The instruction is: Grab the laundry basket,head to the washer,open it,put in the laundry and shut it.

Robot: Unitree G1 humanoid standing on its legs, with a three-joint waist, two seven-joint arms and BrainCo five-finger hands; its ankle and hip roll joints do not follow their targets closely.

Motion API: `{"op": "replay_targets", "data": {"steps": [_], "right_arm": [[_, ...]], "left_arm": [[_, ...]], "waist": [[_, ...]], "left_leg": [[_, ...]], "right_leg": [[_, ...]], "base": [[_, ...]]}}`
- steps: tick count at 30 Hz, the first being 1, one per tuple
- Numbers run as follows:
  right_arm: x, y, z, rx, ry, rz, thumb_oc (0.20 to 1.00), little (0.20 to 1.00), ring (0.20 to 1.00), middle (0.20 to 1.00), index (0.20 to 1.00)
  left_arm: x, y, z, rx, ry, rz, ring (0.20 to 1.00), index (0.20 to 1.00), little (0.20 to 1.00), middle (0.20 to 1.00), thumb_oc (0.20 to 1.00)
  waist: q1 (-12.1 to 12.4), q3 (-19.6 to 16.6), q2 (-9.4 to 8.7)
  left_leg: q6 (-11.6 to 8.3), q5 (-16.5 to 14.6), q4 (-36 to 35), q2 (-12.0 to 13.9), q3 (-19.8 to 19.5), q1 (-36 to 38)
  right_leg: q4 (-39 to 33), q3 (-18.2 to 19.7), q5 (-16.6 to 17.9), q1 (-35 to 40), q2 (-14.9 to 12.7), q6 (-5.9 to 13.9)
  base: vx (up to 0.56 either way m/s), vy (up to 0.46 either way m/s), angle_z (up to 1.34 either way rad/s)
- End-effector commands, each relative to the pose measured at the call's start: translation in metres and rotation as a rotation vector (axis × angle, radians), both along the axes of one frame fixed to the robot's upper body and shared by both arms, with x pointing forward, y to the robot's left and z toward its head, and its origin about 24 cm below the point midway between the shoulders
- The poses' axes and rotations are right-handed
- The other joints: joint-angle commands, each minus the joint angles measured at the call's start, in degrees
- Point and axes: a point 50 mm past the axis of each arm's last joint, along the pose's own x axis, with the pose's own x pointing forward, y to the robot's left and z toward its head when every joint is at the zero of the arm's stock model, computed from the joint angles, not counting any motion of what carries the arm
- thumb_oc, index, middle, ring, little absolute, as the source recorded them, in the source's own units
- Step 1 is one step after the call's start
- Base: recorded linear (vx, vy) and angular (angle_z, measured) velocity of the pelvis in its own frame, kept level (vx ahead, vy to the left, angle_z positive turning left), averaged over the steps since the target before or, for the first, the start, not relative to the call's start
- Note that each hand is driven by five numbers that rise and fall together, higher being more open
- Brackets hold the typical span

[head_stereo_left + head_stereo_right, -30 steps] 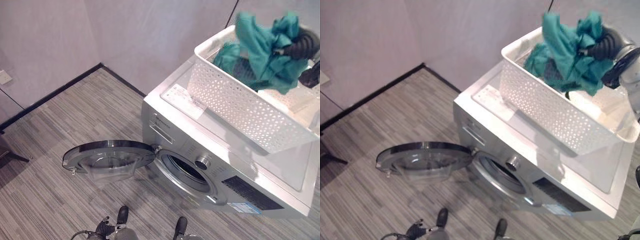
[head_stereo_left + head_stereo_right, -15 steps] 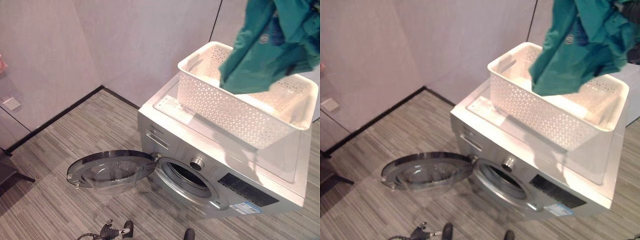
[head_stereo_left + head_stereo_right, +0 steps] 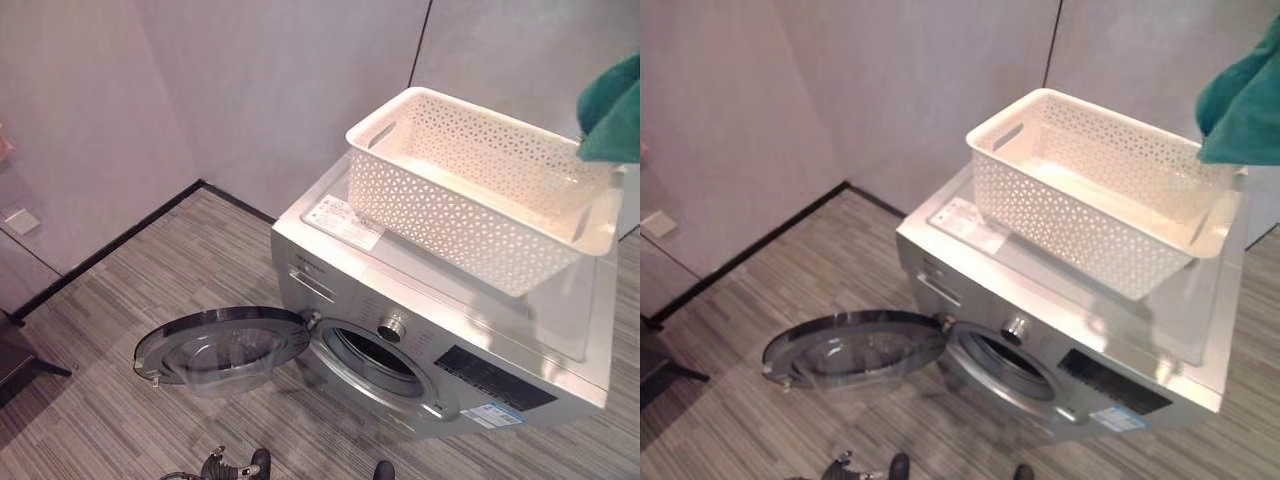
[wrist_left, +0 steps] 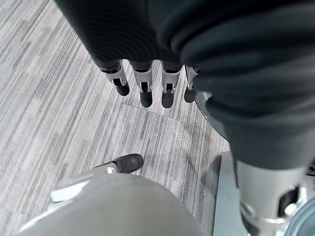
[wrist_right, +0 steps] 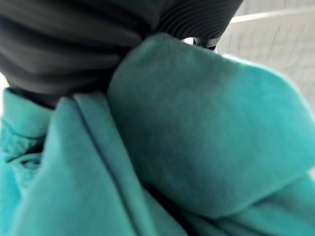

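Teal laundry [image 3: 1243, 105] bunched in our right hand [image 5: 74, 44], grasp hidden; washer opening [image 3: 1002, 362] lies lower-left; left hand [image 4: 142, 83] relaxed.

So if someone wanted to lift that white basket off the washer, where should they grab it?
Probably by the slot handle cut into the basket's short end wall, coming from that end with fingers hooked under the rim. A matching far handle cannot be seen.
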Motion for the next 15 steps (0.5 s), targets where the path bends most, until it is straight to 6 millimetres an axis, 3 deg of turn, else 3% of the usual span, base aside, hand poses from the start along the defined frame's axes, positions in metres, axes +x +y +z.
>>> {"op": "replay_targets", "data": {"steps": [1, 12, 15], "right_arm": [[-0.022, -0.01, 0.013, 0.001, -0.115, -0.05, 0.2, 0.2, 0.2, 0.2, 0.2], [-0.047, -0.029, -0.004, -0.008, -0.106, -0.136, 0.2, 0.2, 0.2, 0.2, 0.2], [-0.057, -0.043, -0.027, 0.012, -0.068, -0.185, 0.2, 0.2, 0.2, 0.2, 0.2]], "left_arm": [[-0.006, 0.018, 0.001, 0.076, 0.057, -0.042, 1.0, 1.0, 1.0, 1.0, 1.0], [-0.007, 0.012, 0.0, 0.059, 0.051, -0.018, 1.0, 1.0, 1.0, 1.0, 1.0], [-0.011, 0.012, -0.002, 0.051, 0.065, -0.01, 1.0, 1.0, 1.0, 1.0, 1.0]], "waist": [[0.84, -2.43, -5.75], [-1.48, -2.88, -4.48], [-2.5, -3.12, -4.36]], "left_leg": [[0.97, -5.26, 0.24, 0.67, 3.0, 4.66], [1.07, -5.58, 0.24, 0.35, 3.45, 4.94], [1.17, -5.87, 0.24, 0.27, 3.82, 5.16]], "right_leg": [[0.05, 7.11, 1.25, -1.22, -4.92, 5.34], [0.05, 7.34, 1.34, -1.22, -5.16, 5.59], [0.05, 7.51, 1.35, -1.31, -5.22, 5.76]], "base": [[0.02, 0.008, -0.2], [0.0, 0.001, -0.02], [0.0, 0.0, 0.0]]}}
